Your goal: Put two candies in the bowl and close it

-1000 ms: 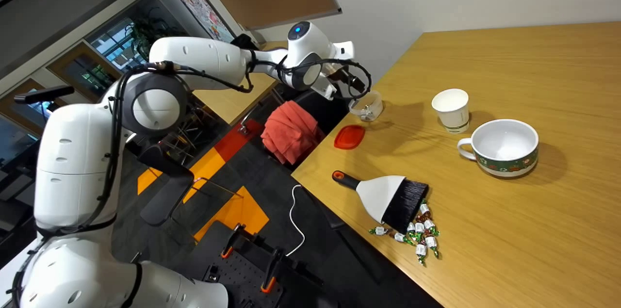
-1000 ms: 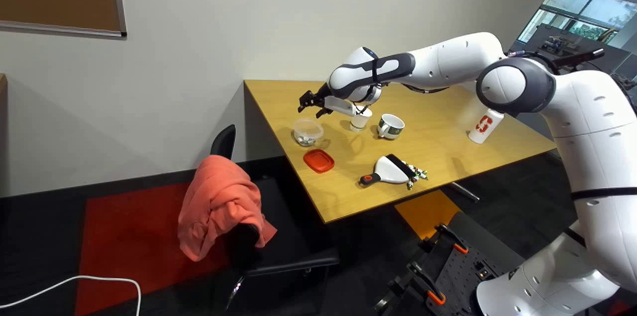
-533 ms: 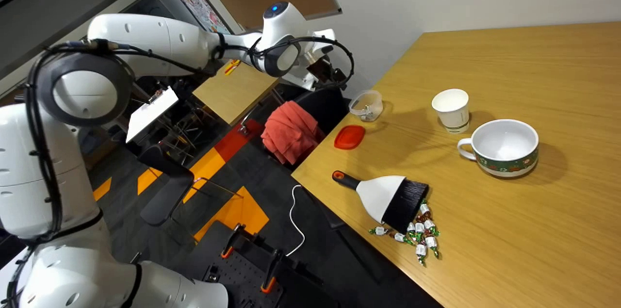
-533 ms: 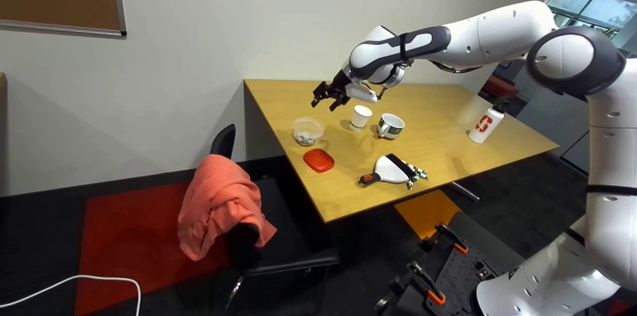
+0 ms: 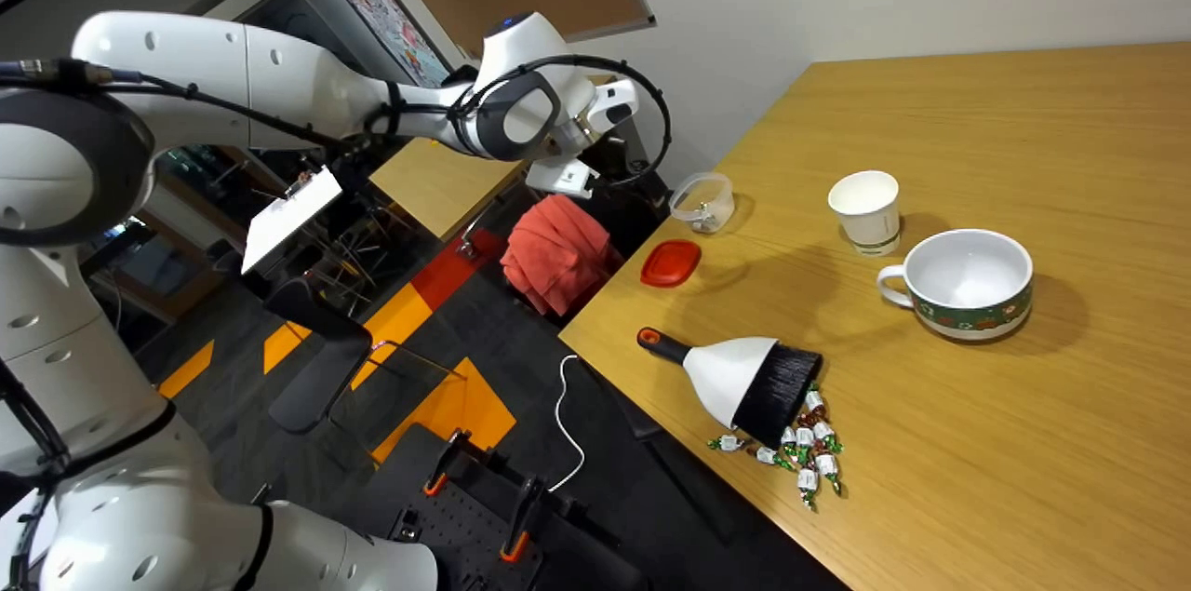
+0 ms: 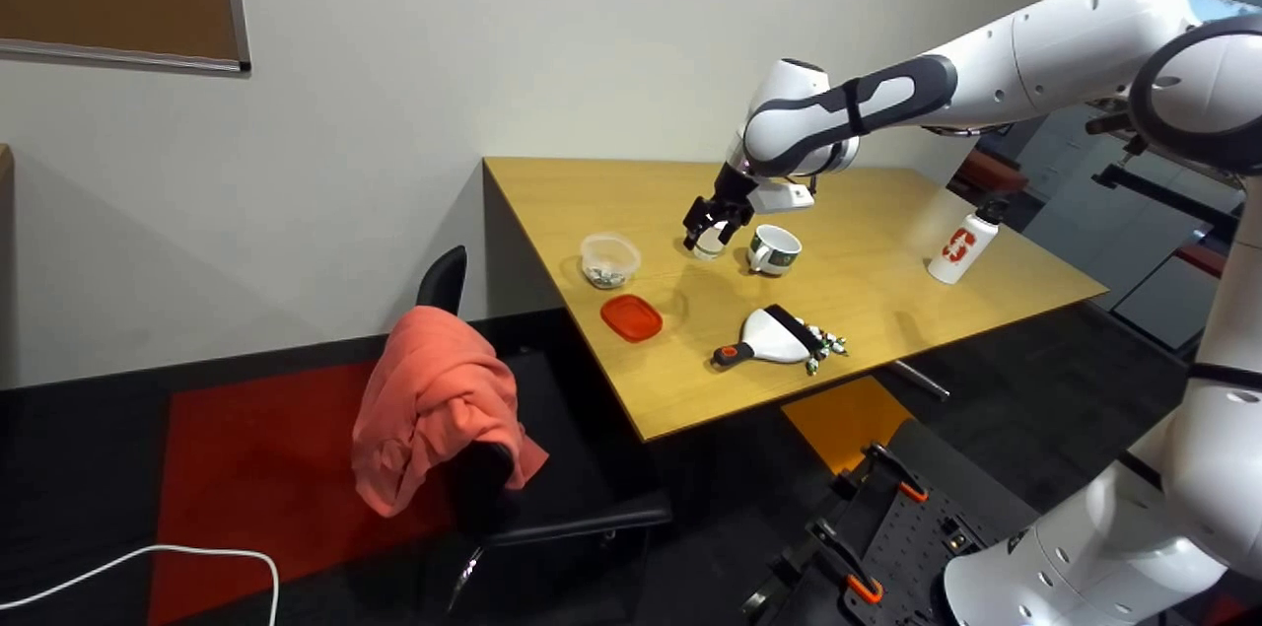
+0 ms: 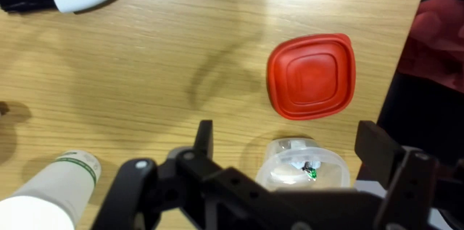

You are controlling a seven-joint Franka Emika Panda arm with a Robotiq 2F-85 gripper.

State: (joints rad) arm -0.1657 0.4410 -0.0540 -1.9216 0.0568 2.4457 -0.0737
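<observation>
"So, bowl's that clear plastic tub [image 6: 609, 253]?"

"Yep, upright near the edge of the table [image 6: 572, 184], wrapped candies [image 7: 309, 170] inside, count unclear. Probably light and thin-walled; I'd expect it to skid if pushed off-centre."

"Red lid [image 7: 312, 76]?"

"Flat on the table, just beside the tub, not on it. Looks thin, bendy, maybe slick. I'd pinch opposite edges, low; squeezed hard, it may bow. Likely next, I'd guess."

"Gripper [image 7: 285, 132]?"

"Above the table, fingers wide apart, nothing held that I can see."

"Rest?"

"Paper cup [image 5: 865, 209], patterned mug [image 5: 965, 291], hand brush [image 5: 735, 379] beside loose candies [image 5: 805, 439]."
</observation>
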